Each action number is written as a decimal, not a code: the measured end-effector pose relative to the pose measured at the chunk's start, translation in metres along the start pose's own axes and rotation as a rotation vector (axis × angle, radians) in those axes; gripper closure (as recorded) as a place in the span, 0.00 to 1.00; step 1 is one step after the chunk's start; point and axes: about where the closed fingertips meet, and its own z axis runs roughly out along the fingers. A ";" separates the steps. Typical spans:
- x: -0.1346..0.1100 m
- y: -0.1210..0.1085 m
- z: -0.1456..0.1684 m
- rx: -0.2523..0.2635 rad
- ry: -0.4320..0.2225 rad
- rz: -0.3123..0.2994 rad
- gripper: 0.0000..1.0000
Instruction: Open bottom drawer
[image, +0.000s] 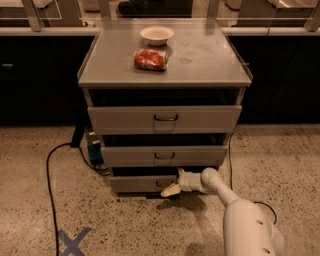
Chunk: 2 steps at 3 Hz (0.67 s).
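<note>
The bottom drawer (137, 183) is the lowest, shallowest grey front of the cabinet, close to the floor. Its small dark loop handle (162, 184) sits at the middle of the front. My gripper (171, 188) reaches in from the lower right on a white arm (227, 197) and rests right at that handle, partly covering it. The middle drawer (164, 156) and the tall top drawer (165, 119) are above it, each with a loop handle.
A white bowl (157, 34) and a red crumpled can (150, 59) lie on the grey cabinet top (210, 60). A black cable (49, 175) runs over the speckled floor at left. A blue tape cross (71, 242) marks the floor. Dark counters stand behind.
</note>
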 end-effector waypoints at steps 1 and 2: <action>0.011 0.000 0.005 -0.007 0.034 0.028 0.00; 0.020 0.008 0.003 -0.030 0.075 0.037 0.00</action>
